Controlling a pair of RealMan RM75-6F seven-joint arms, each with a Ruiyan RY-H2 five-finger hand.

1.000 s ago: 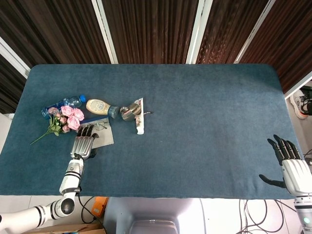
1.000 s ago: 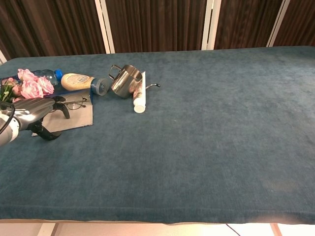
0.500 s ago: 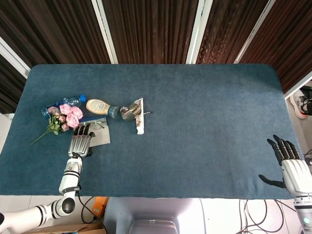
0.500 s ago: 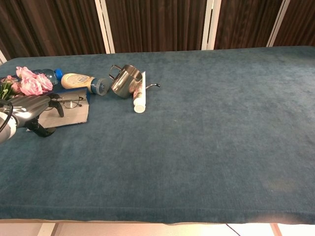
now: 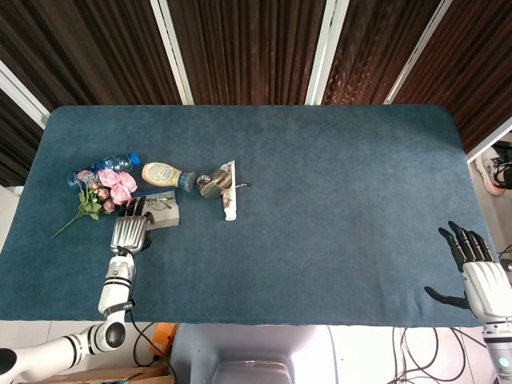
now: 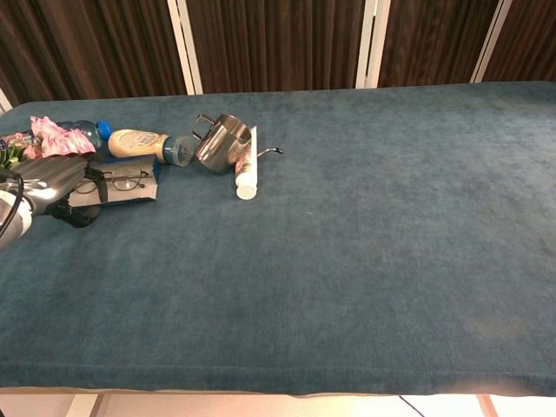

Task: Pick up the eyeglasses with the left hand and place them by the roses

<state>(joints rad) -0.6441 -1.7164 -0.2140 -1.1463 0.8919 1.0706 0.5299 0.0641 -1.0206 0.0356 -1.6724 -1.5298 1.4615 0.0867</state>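
The thin-framed eyeglasses (image 5: 161,203) (image 6: 122,182) lie on the grey side of a blue box, just right of the pink roses (image 5: 113,188) (image 6: 52,137). My left hand (image 5: 130,232) (image 6: 50,179) is at the box's near-left part, fingers bent down, their tips reaching the left end of the glasses. I see no finger closed around the frame. Open and holding nothing, my right hand (image 5: 475,269) hangs at the table's near right corner, in the head view only.
A water bottle (image 5: 100,169) lies behind the roses. A mayonnaise bottle (image 5: 164,174) (image 6: 141,143), a steel cup (image 5: 212,184) (image 6: 221,142) and a white tube (image 5: 230,194) (image 6: 246,170) lie in a row right of them. The blue table (image 5: 336,200) stretches rightward.
My left hand has slid forward towards the roses, tilting the box, whose grey side now looks shorter. The glasses rode along with it; the roses shifted slightly. The right hand stayed still.
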